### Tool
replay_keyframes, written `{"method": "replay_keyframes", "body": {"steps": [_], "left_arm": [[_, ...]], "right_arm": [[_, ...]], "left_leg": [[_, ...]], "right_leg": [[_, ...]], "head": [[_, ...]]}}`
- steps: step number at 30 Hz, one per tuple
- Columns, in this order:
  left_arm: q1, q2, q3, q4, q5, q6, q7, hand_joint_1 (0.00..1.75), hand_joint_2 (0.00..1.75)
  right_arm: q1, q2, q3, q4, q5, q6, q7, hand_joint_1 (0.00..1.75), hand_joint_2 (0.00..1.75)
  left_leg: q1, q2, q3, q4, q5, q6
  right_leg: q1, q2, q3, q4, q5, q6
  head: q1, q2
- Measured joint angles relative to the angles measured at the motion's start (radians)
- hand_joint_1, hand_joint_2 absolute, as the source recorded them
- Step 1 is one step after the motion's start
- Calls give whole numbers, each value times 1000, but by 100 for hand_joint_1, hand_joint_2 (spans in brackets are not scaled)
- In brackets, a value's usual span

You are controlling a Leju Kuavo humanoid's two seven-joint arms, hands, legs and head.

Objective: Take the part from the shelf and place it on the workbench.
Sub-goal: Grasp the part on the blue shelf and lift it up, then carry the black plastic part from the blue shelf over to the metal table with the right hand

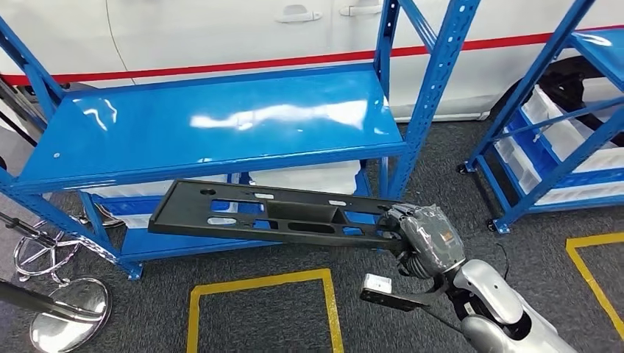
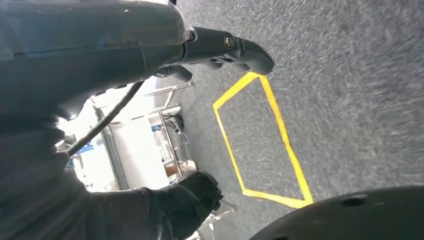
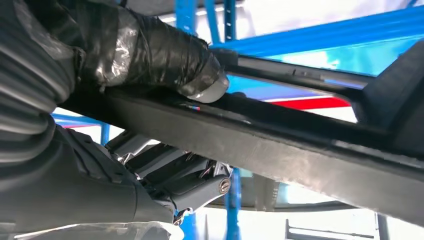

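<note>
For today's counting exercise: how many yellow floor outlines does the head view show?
2: one yellow outline on the carpet below the held black part, another yellow outline at the right edge, cut off. More may lie outside view.

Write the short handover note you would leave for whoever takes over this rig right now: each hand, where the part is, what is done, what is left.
Right hand: grips one end of the long black part, thumb underneath, other fingers on top.
Left hand: hangs over the grey floor beside a yellow floor marking; holds nothing that I can see, open or closed unclear.
Part: off the blue shelf, held roughly level in front of it, its far end unsupported.
Done: part picked from the shelf.
Left: carry it to the workbench and set it down. Watch the free end for sag or swing.
</note>
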Motion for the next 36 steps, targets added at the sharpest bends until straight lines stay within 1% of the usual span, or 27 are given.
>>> {"method": "replay_keyframes", "body": {"steps": [2, 3, 4, 5, 7, 9, 10, 12, 13, 14, 15, 17, 18, 20, 21, 22, 24, 25, 26, 27, 29, 31, 32, 33, 34, 35, 36], "left_arm": [[1, 0, 0, 0, 0, 0, 0, 0, 175], [1, 0, 0, 0, 0, 0, 0, 0, 175], [1, 0, 0, 0, 0, 0, 0, 0, 175], [0, 0, 0, 0, -1, 0, 0, 0, 175], [-1, 3, 0, 0, -3, 0, 0, 0, 175], [-1, 8, 0, 0, -7, -1, 0, 0, 175], [-1, 10, 0, 0, -8, -1, 0, 0, 175], [-3, 11, 0, 0, -8, -2, 1, 0, 175], [-5, 12, 0, 0, -8, -3, 1, 0, 175], [-5, 12, -1, 0, -8, -4, 2, 0, 175], [-4, 11, -1, 0, -8, -4, 2, 0, 175], [0, 12, -1, 0, -8, -4, 2, 0, 175], [1, 11, -1, 0, -8, -5, 2, 0, 175], [3, 11, -1, 0, -8, -6, 1, 0, 175], [2, 11, -1, 0, -7, -7, -1, 0, 175], [1, 11, -1, 0, -7, -8, -2, 0, 175], [1, 11, -1, 0, -7, -9, -7, 0, 175], [0, 11, -1, 0, -6, -9, -9, 0, 175], [0, 11, -1, 0, -6, -10, -10, 0, 175], [-1, 11, -1, 0, -6, -10, -11, 0, 175], [0, 12, -1, 0, -6, -10, -12, 0, 175], [4, 13, -1, 0, -6, -11, -13, 0, 175], [6, 12, -1, 0, -5, -11, -13, 0, 175], [8, 12, -1, 0, -5, -11, -14, 0, 175], [8, 12, -1, 0, -4, -12, -15, 0, 175], [8, 12, -1, 0, -3, -12, -16, 0, 175], [7, 12, -1, 0, -2, -12, -17, 0, 175]], "right_arm": [[-2, 2, 5, 1, 0, 0, 0, 175, 175], [-3, 4, 8, 2, 0, 1, 0, 175, 175], [-4, 6, 12, 4, 1, 3, 1, 175, 175], [-7, 9, 16, 6, 2, 6, 3, 175, 175], [-17, 20, 27, 12, 8, 14, 9, 175, 175], [-31, 32, 39, 17, 20, 21, 19, 175, 175], [-40, 39, 46, 19, 27, 24, 25, 175, 175], [-58, 52, 62, 28, 36, 32, 35, 175, 175], [-68, 58, 70, 32, 38, 36, 41, 175, 175], [-77, 63, 77, 35, 38, 39, 46, 175, 175], [-84, 66, 83, 38, 38, 41, 50, 175, 175], [-94, 69, 92, 42, 37, 42, 57, 175, 175], [-95, 70, 96, 44, 36, 41, 60, 175, 175], [-96, 70, 100, 45, 35, 41, 68, 175, 175], [-97, 70, 102, 46, 35, 40, 71, 175, 175], [-100, 70, 104, 46, 36, 40, 73, 175, 175], [-106, 70, 106, 44, 39, 39, 79, 175, 175], [-109, 71, 106, 44, 41, 38, 82, 175, 175], [-112, 71, 107, 43, 43, 38, 85, 175, 175], [-113, 71, 108, 44, 45, 38, 87, 175, 175], [-117, 71, 110, 44, 48, 38, 89, 175, 175], [-120, 71, 113, 44, 51, 38, 89, 175, 175], [-121, 72, 114, 44, 53, 38, 91, 175, 175], [-121, 72, 116, 44, 54, 38, 92, 175, 175], [-121, 72, 117, 44, 55, 38, 95, 175, 175], [-121, 72, 118, 44, 56, 39, 98, 175, 175], [-122, 72, 119, 43, 57, 41, 101, 175, 175]], "left_leg": [[0, -17, -22, 121, -87, -2], [0, -19, -21, 160, -95, -1], [0, -20, -4, 168, -80, 2], [-1, -24, 29, 143, -53, 7], [-4, -57, 133, 8, -17, 25], [-7, -91, 212, -114, -23, 38], [-8, -95, 225, -143, -29, 41], [-8, -75, 220, -159, -6, 45], [-6, -62, 215, -168, 9, 51], [-4, -48, 206, -175, 26, 56], [-2, -33, 194, -180, 41, 61], [-4, -8, 163, -177, 64, 64], [-4, 5, 145, -173, 74, 63], [-2, 31, 106, -158, 92, 56], [-1, 43, 87, -147, 98, 51], [-1, 54, 70, -135, 103, 46], [-1, 73, 50, -114, 110, 34], [-1, 82, 46, -110, 116, 28], [0, 92, 45, -109, 123, 20], [3, 94, 44, -109, 126, 11], [8, 56, 31, -83, 86, -4], [10, -1, 3, 11, -14, -11], [10, -14, -11, 75, -60, -11], [10, -19, -18, 130, -84, -10], [10, -20, -13, 161, -83, -8], [10, -22, 9, 157, -60, -7], [11, -28, 47, 119, -30, -4]], "right_leg": [[2, 18, -33, 1, 28, -4], [4, 28, -49, 1, 41, -3], [6, 38, -66, 2, 55, -2], [7, 48, -82, 3, 68, 0], [10, 68, -107, 4, 92, 5], [8, 86, -119, 0, 116, 13], [6, 95, -120, -6, 129, 20], [3, 111, -121, -20, 151, 35], [5, 104, -128, -14, 138, 39], [8, 88, -138, 9, 103, 42], [8, 65, -152, 55, 50, 43], [4, 32, -177, 183, -48, 49], [-1, 26, -182, 242, -61, 55], [-12, 17, -155, 284, -20, 67], [-17, 6, -114, 251, 6, 72], [-19, -15, -56, 188, 9, 76], [-12, -53, 44, 49, -30, 70], [-6, -61, 67, 10, -49, 63], [0, -56, 68, -6, -52, 52], [-1, -48, 59, -7, -42, 42], [-3, -31, 38, -13, -18, 21], [-4, -11, 9, -14, 8, 9], [-2, 0, -7, -14, 22, 6], [0, 13, -25, -13, 36, 6], [1, 27, -42, -12, 50, 7], [1, 40, -61, -10, 63, 10], [0, 53, -78, -9, 76, 13]], "head": [[0, 0], [0, 0], [0, 0], [0, 0], [0, 0], [0, 0], [0, 0], [-1, 0], [-1, 0], [-1, 0], [-1, 0], [-1, 0], [-1, 0], [0, 0], [0, 0], [0, 0], [-1, 0], [-1, 0], [-2, 0], [-1, 0], [-1, 0], [-1, 0], [-1, 0], [-1, 0], [-1, 0], [-1, 0], [-1, 0]]}}
